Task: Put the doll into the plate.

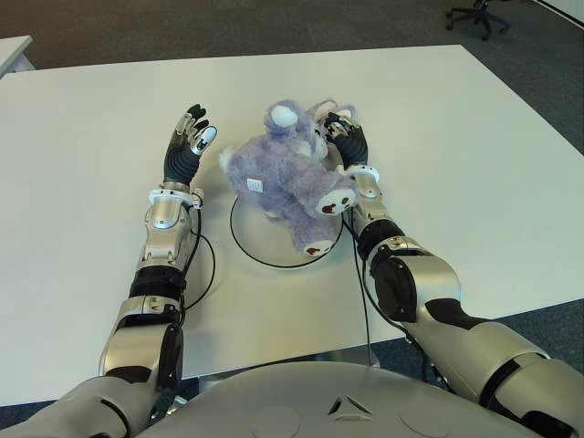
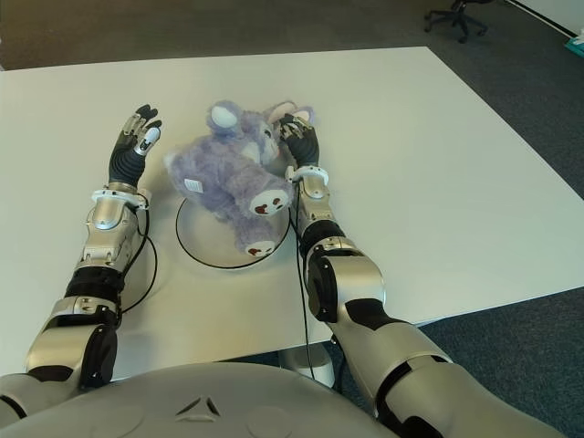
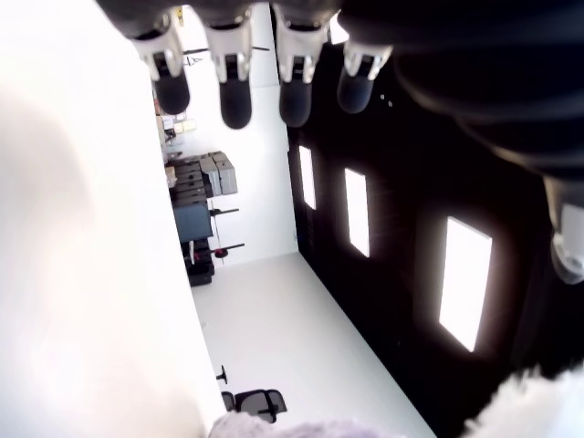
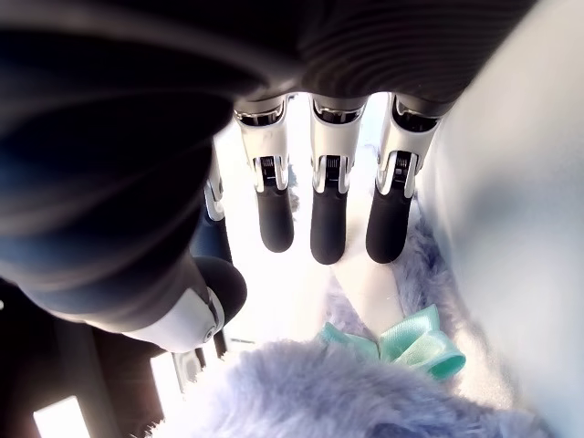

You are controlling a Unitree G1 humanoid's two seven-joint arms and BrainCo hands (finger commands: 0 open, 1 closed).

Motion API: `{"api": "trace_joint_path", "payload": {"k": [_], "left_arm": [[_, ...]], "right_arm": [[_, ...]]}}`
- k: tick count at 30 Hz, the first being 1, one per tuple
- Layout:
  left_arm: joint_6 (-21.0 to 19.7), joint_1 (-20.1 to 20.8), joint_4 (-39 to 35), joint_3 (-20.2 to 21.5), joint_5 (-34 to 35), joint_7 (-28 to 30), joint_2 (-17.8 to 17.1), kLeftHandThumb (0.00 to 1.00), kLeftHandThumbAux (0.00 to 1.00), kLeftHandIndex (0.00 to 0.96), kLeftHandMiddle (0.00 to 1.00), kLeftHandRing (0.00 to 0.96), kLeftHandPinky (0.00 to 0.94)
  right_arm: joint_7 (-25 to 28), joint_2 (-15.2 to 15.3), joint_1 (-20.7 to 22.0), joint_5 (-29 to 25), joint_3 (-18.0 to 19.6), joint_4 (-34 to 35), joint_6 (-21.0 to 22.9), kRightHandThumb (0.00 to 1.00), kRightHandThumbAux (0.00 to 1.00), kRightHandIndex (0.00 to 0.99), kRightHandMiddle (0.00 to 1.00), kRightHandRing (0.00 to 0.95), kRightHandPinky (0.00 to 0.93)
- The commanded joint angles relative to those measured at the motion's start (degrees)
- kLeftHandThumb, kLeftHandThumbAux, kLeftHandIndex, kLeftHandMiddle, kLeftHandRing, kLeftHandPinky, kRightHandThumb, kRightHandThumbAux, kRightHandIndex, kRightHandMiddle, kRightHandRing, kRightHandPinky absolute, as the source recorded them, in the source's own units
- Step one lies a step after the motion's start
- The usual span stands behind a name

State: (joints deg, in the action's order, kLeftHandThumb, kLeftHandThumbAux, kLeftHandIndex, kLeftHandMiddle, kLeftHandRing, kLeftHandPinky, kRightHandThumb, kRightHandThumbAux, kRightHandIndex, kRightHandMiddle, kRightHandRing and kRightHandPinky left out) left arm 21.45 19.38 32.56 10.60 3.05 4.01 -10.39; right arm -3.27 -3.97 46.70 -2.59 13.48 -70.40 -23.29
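The doll (image 1: 290, 173), a shaggy lilac plush with white-tipped ears and dark-patched soles, lies sprawled across the plate (image 1: 245, 239), a flat white disc with a dark rim sitting on the white tabletop (image 1: 474, 164). Its feet point toward the robot and lie inside the plate's near rim, its head spills off the far side. The right hand (image 1: 347, 141) is right up against the doll's head, on the doll's right flank, palm turned inward to the fur. From the right wrist view, the fingers (image 4: 328, 219) reach out straight and side by side, the thumb apart from them, nothing clamped between, plush (image 4: 365, 392) filling the space just below the palm and a mint-green bow (image 4: 415, 342) showing there beside the fingertips. So that hand is extended and loose, touching or nearly touching the fur, gripping nothing. Over on the other side, the left hand (image 1: 187, 146) shows just left of the doll, with a gap of bare tabletop between them, fingers stretched forward and slightly fanned. Its wrist view confirms it: four fingertips (image 3: 235, 100) straight out, empty, only a sliver of fur at the edge of that view. A black cable (image 1: 205, 265) loops on the tabletop beside the left forearm, near the plate's left rim. An office chair (image 1: 479, 14) stands on the floor beyond the tabletop's far right corner.
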Motion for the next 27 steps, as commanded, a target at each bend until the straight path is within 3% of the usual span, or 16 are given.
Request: {"api": "trace_joint_path", "payload": {"k": [1,27], "left_arm": [[1.2,-0.2,4.8,1.1,1.3,-1.2,1.4,0.0,0.402,0.0,0.106,0.112,0.031],[5.2,5.2,19.7,4.3,3.7,-3.5,2.1,0.0,0.389,0.0,0.118,0.142,0.028]], "right_arm": [[-0.6,-1.5,-7.3,-0.7,0.6,-4.8,4.8,0.686,0.733,0.398,0.184,0.191,0.249],[-0.3,-1.1,-7.1,-0.6,1.1,-4.9,4.8,0.684,0.733,0.398,0.187,0.196,0.253]]}}
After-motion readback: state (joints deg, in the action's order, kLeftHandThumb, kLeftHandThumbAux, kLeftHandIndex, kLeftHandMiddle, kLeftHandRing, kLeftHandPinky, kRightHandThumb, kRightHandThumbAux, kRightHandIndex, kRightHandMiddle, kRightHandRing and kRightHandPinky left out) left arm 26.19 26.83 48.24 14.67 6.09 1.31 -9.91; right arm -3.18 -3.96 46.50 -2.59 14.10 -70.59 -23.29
